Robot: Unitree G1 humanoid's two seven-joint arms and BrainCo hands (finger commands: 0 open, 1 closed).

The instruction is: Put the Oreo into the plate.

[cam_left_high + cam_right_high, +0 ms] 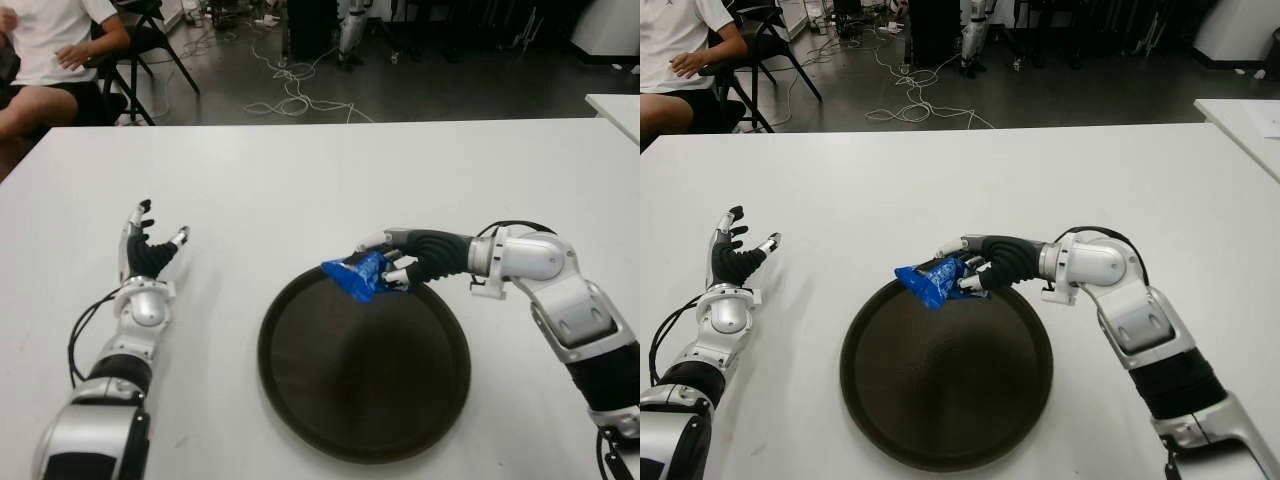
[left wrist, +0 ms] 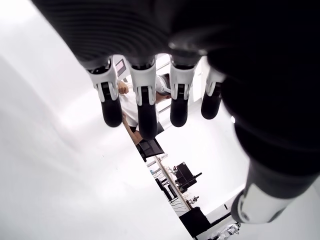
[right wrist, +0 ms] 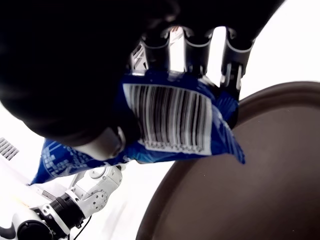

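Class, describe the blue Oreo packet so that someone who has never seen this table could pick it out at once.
Start at the white table and find the round dark plate near its front. Over the plate's far rim, the right hand grips a crinkled packet, the Oreo. It is the only blue thing there; the left hand, left of the plate, holds nothing.

No brand name, word or number can be read in any view. The clearest marking is a barcode [image 3: 172,116], black bars on a white panel, printed on the blue packet [image 3: 165,125] held in the right hand [image 1: 398,262]. The digits below the bars are too blurred to make out. Fine pale print at one end of the packet is likewise unreadable.
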